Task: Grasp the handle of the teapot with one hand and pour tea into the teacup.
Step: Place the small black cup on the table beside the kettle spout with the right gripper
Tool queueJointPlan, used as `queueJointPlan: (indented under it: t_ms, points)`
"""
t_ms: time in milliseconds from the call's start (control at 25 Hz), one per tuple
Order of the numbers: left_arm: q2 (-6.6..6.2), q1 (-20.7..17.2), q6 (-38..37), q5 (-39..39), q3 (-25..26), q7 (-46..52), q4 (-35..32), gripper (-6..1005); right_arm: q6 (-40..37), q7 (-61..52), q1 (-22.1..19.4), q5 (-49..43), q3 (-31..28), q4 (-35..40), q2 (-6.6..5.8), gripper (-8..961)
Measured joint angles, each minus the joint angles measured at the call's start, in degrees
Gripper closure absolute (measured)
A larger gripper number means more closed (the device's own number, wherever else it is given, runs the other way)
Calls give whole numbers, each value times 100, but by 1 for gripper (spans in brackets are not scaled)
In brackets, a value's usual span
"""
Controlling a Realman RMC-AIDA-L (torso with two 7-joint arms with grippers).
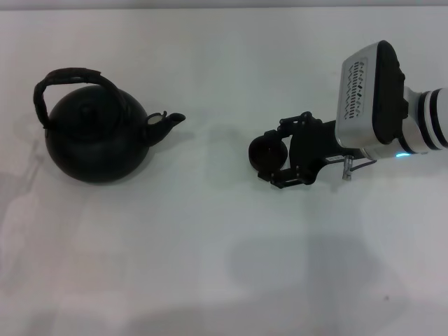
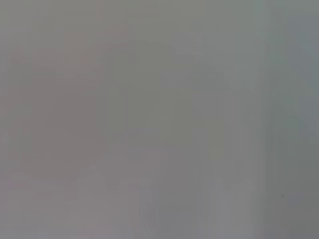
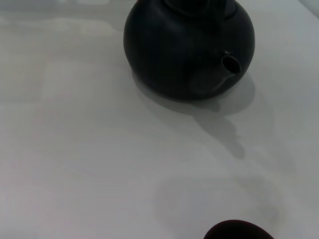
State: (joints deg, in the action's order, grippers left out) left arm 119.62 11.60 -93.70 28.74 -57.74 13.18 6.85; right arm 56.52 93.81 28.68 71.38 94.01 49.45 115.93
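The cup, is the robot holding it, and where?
Yes. The right gripper grips the cup by its sides, jaws closed around it. The teapot sits untouched, apart.

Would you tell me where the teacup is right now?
In the head view the teacup sits right of centre on the table, between the right gripper's fingers, apart from the teapot.

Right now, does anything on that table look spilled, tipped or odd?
Nothing stands out. The teapot sits upright, lid on, no spill visible on the table. The right gripper is around the teacup, apart from the pot.
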Motion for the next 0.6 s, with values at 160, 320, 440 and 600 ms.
queueJointPlan:
  t_ms: [160,320,440,600]
  points:
    - [0,-3,1,0,0,0,0,138,-67,3,15,0,53,-94,0,156]
    - [0,-21,1,0,0,0,0,138,-79,31,30,-1,57,-136,0,149]
    - [0,-26,1,1,0,0,0,138,-80,37,22,-1,57,-129,0,143]
    - [1,-27,1,4,0,0,0,137,-80,38,15,-1,57,-118,0,136]
